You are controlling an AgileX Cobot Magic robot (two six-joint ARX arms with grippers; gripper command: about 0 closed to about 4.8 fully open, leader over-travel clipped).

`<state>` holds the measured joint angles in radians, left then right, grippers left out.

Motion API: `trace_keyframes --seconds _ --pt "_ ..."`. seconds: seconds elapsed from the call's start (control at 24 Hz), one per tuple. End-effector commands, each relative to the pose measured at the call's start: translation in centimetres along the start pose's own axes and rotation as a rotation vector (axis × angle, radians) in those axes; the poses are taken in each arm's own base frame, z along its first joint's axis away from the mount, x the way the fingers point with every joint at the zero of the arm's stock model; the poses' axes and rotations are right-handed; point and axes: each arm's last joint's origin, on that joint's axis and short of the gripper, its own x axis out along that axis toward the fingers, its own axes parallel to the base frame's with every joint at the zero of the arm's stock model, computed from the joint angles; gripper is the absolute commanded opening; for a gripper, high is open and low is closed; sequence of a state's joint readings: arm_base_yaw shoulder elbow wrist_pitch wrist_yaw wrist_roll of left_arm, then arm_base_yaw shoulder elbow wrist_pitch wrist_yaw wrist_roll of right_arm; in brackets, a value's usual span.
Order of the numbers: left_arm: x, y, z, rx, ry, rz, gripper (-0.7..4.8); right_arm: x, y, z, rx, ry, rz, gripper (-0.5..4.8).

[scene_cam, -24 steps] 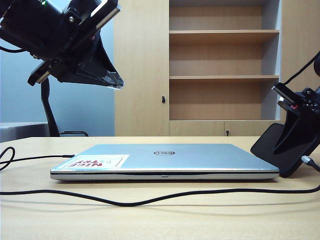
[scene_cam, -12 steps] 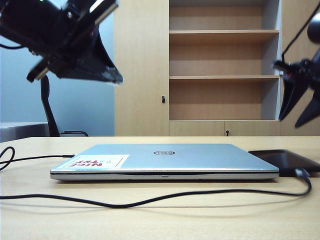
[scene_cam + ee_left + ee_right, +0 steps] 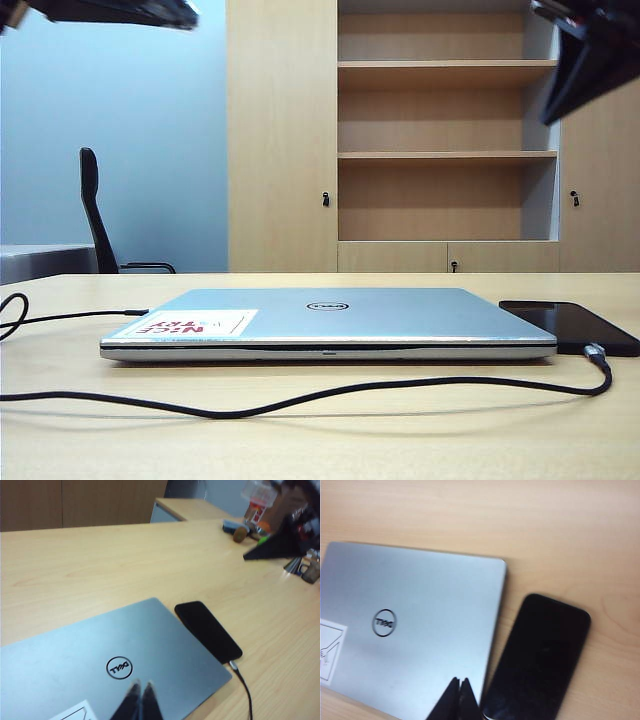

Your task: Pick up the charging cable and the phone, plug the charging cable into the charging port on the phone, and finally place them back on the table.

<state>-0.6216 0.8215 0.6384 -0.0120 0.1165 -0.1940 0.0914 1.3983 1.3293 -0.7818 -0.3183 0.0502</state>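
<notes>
Exterior view: the phone (image 3: 572, 327) lies flat on the pale wooden counter (image 3: 320, 440), just beside the right edge of a closed silver laptop (image 3: 330, 322), with the charging cable (image 3: 300, 398) plugged into its near end and trailing left across the counter in front of the laptop. Both arms hang high above the scene — the left tool (image 3: 180, 14) at the upper left corner, the right tool (image 3: 585, 65) at the upper right, well clear of everything below. From the wrists, the left tool (image 3: 140, 689) and the right tool (image 3: 459, 685) each show their tips pressed together, clenched on nothing. A shelf cabinet (image 3: 445, 135) stands behind, a black chair (image 3: 98, 215) at the left.
</notes>
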Motion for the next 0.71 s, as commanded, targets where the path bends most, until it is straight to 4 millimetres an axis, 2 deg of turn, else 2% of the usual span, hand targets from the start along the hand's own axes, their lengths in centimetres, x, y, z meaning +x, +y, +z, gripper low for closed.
trace_keyframes --seconds 0.04,0.29,0.42,0.54,0.67,0.71 --pt "-0.9 0.3 -0.7 0.035 0.008 0.016 -0.06 -0.7 1.9 -0.5 -0.083 -0.101 0.036 -0.02" --pt "-0.9 2.5 -2.9 0.016 0.021 0.117 -0.06 -1.4 3.5 -3.9 -0.179 -0.261 0.112 -0.01" --pt "-0.9 3.4 -3.7 0.034 -0.019 0.151 -0.06 -1.6 3.5 -5.6 -0.167 -0.209 0.107 -0.02" --pt "-0.9 4.8 -5.7 0.029 -0.040 0.206 -0.06 -1.8 3.4 -6.5 -0.144 -0.140 0.103 -0.02" --pt "-1.0 5.4 -6.6 0.058 -0.038 0.233 -0.06 -1.7 3.3 -7.1 -0.171 -0.235 0.115 -0.02" --pt "-1.1 5.5 -6.8 0.072 -0.042 0.242 -0.06 -1.5 3.2 -7.9 -0.188 -0.297 0.121 -0.02"
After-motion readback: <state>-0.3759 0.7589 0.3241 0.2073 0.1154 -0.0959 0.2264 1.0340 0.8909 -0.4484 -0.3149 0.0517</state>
